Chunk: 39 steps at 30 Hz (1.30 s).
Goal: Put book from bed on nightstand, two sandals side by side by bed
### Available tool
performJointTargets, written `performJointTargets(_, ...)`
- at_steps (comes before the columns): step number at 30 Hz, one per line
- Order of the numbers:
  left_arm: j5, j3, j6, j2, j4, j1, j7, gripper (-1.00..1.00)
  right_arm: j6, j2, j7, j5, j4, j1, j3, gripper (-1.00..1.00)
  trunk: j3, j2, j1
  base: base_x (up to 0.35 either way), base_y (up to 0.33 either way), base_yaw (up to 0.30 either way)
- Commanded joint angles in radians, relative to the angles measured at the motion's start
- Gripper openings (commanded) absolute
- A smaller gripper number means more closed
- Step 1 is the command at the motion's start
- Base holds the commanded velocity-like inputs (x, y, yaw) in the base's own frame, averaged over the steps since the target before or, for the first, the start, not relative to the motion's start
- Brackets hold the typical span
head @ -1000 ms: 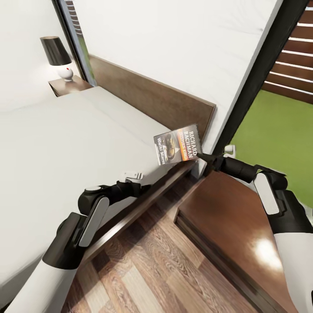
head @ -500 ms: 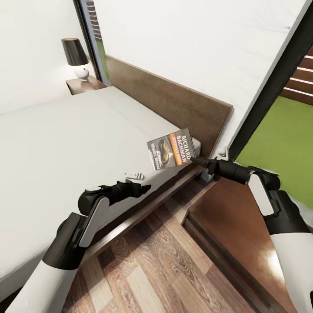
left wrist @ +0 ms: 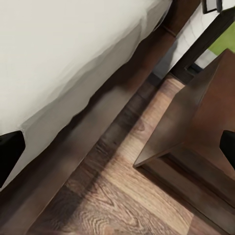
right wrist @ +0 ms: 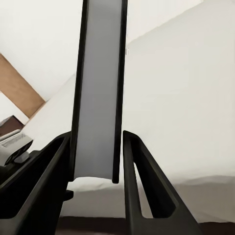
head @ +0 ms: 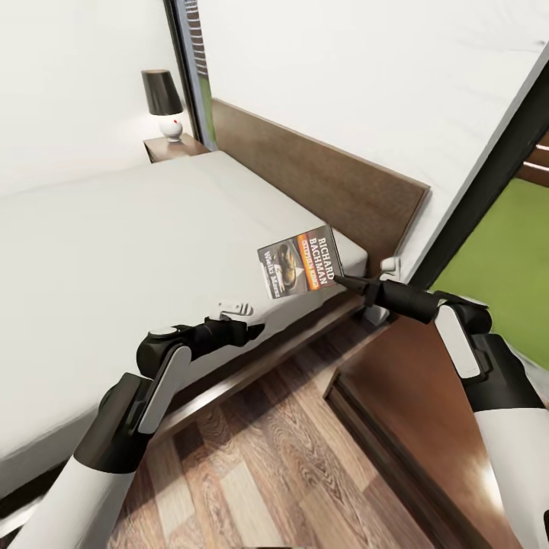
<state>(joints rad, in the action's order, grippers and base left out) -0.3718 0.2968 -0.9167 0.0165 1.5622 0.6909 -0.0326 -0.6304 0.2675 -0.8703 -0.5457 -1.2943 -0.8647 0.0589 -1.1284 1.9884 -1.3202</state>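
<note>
Book (head: 299, 261) lettered "RICHARD BACHMAN", clamped in right pincer (head: 345, 282) above bed (head: 114, 244); left pincer (head: 242, 320) wide.

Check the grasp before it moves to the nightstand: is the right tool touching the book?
Touching. In the right wrist view the book stands edge-on between the right tool, both fingers pressed against its covers.

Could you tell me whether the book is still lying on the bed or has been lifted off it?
Lifted off. The book stands on edge in the air above the bed's corner, clamped between the right pincer's fingers.
</note>
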Motion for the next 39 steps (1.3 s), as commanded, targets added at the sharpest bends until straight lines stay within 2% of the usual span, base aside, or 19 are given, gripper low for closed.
performJointTargets(1, 0.004, 0.001, -0.004, 0.000, 0.001, 0.001, -0.004, 1.00, -0.006, 0.001, 0.002, -0.008, 0.000, 0.000, 0.001, -1.00, -0.003, 0.008, -0.004, -0.005, -0.069, 0.183)
performJointTargets(39, 0.004, 0.001, -0.004, 0.001, 0.002, 0.001, -0.004, 1.00, -0.006, 0.001, 0.002, -0.008, 0.000, 0.000, 0.000, -1.00, -0.072, 0.274, -0.149, 0.000, -0.003, 0.183)
